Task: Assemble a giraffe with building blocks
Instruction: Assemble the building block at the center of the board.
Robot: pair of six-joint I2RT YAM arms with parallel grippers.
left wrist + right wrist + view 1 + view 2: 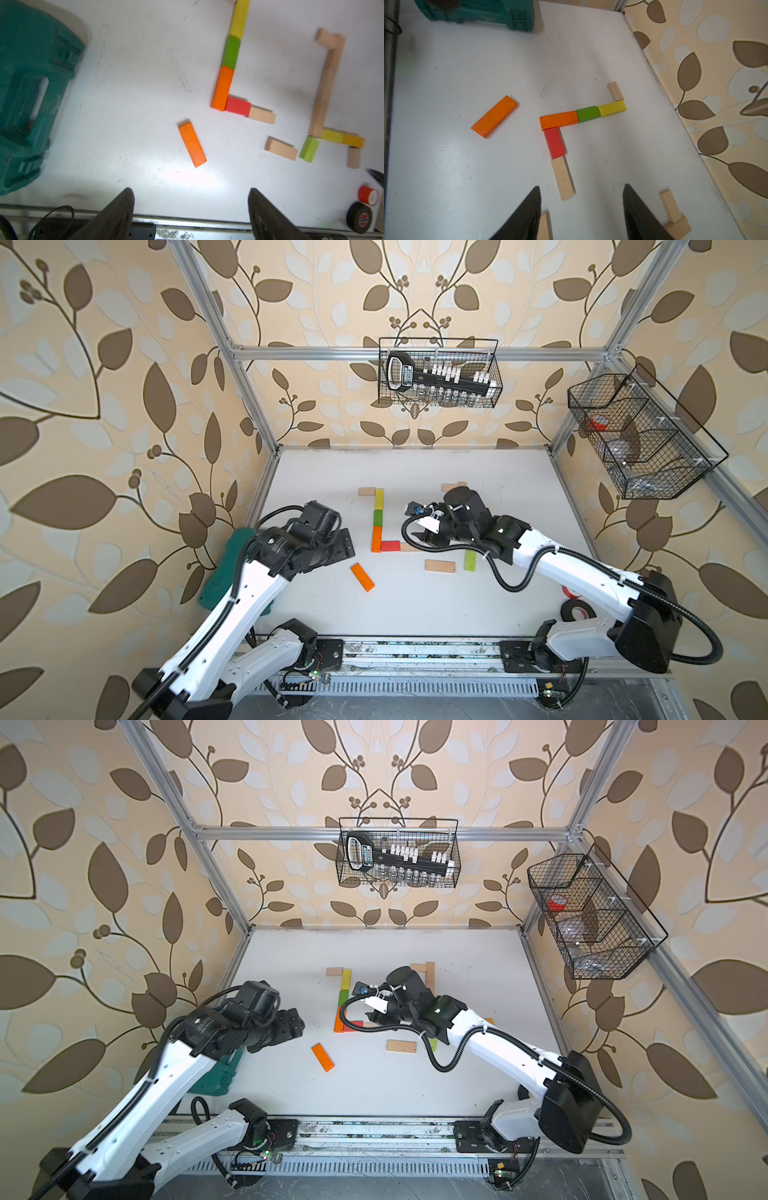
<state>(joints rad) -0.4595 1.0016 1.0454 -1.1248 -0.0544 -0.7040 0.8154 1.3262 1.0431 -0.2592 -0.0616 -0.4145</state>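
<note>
Both left gripper (190,189) and right gripper (581,186) are parted, empty; the lower-centre pale plank (562,178) could be knocked askew by a low sweep.

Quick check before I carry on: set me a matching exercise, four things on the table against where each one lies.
Things:
1. loose orange plank
2. red plank
3. dark green case
4. black tape roll

Places:
A. next to the red tape roll
B. between the corner orange plank and a pale plank, touching both
C. lying alone, touching no other block
D. at the table's edge, beside the left arm

Pairs: 1-C, 2-B, 3-D, 4-A
</note>
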